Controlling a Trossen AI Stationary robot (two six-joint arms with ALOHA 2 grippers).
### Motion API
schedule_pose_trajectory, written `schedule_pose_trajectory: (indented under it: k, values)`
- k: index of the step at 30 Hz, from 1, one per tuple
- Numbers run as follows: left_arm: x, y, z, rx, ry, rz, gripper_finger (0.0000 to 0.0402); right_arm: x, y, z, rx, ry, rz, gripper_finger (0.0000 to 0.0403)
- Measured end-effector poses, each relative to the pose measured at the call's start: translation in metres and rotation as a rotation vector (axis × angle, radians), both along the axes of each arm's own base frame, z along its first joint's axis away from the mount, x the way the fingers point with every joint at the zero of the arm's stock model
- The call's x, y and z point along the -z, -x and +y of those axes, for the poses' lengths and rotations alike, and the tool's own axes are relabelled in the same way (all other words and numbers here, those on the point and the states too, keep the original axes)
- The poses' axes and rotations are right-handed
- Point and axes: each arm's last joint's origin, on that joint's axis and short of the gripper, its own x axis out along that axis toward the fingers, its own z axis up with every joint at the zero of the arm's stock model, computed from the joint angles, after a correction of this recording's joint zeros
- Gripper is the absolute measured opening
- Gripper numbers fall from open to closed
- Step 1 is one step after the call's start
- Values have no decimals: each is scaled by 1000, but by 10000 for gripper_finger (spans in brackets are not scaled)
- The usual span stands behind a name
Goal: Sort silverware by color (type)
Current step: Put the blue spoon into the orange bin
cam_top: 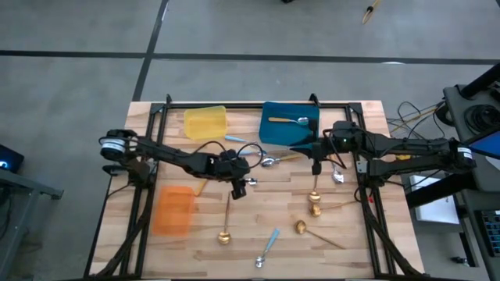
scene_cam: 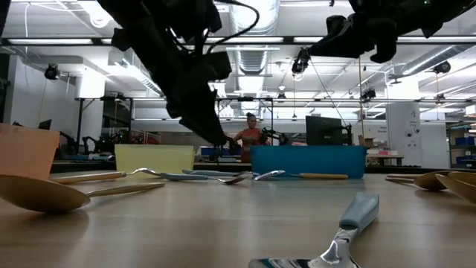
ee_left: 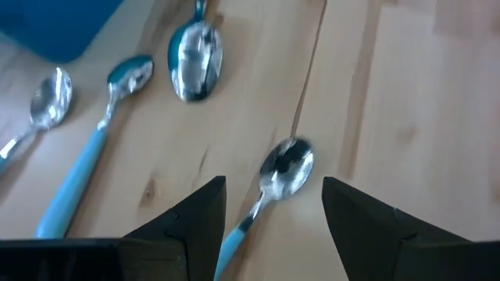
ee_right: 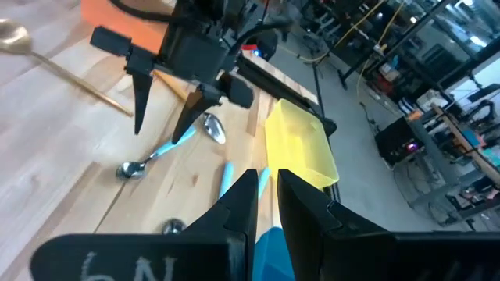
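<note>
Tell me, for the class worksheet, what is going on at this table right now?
Two robot arms are sorting spoons into coloured trays. The left claw is open, poised over a blue-handled spoon in the middle of the table. The right claw hangs nearly shut and seemingly empty, just in front of the blue tray, which already holds one spoon. Gold spoons and others lie loose; the yellow tray and orange tray look empty.

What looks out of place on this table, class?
The blue tray holds one wooden-handled spoon, while the yellow tray and orange tray look empty. Gold spoons and other spoons lie scattered across the table, unsorted.
</note>
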Motion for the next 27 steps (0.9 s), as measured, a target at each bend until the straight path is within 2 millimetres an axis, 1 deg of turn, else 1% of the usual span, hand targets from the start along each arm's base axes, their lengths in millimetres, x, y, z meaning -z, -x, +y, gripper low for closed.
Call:
schedule_pose_trajectory:
  k: [4, 8, 19, 27]
  values:
    - [7, 6, 1, -1, -6, 89, 194, 1, 1, -1, 7, -9, 11, 43]
    - [9, 9, 1, -3, -7, 124, 194, 1, 1, -1, 5, -11, 11, 43]
    - [7, 7, 1, 50, -79, 119, 194, 2, 1, -1, 11, -39, 18, 43]
    - [7, 6, 2, 58, -90, 108, 194, 2, 1, -1, 10, -38, 18, 43]
